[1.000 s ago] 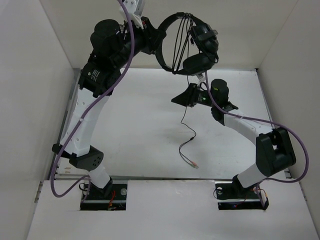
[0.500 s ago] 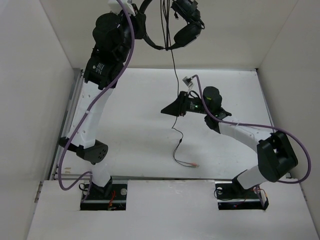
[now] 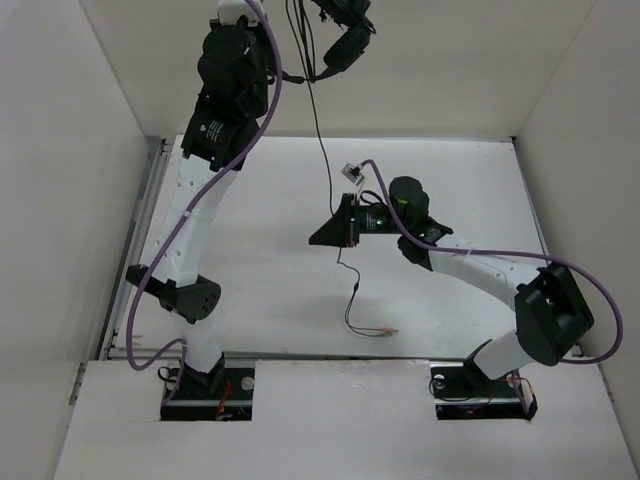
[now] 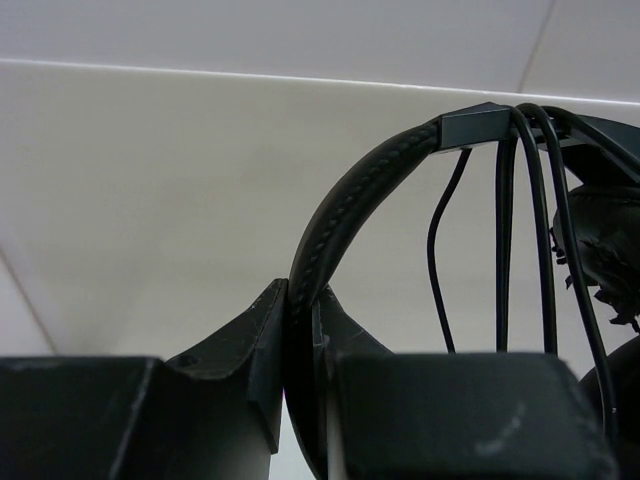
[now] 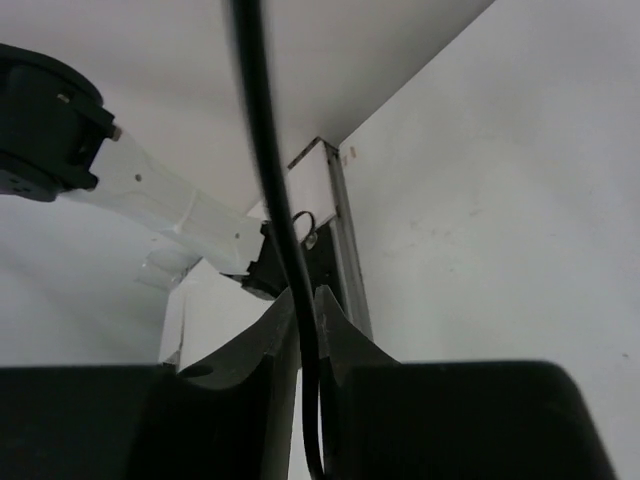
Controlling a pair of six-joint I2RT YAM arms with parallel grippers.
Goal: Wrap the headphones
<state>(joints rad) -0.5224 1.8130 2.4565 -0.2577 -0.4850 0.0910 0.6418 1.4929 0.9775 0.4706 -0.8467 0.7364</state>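
Note:
The black headphones [image 3: 345, 40] are held high at the top edge of the top view, partly cut off. My left gripper [image 4: 302, 330] is shut on the padded headband [image 4: 350, 210]; cable loops [image 4: 530, 230] cross the band near an earcup [image 4: 610, 240]. The thin dark cable [image 3: 322, 140] hangs down to my right gripper [image 3: 332, 228], which is shut on it, as the right wrist view [image 5: 300, 300] shows. Below, the cable trails to the table and ends in a reddish plug [image 3: 388, 331].
White walls [image 3: 90, 200] enclose the table [image 3: 260, 250] on the left, back and right. A metal rail [image 3: 140, 240] runs along the left side. Purple robot cables [image 3: 200, 190] hang along both arms. The arm bases sit at the near edge.
My left arm has moved the headphones farther back and to the left, partly out of the top view. My right gripper has moved left with the cable, and the plug end has stayed in about the same place on the table.

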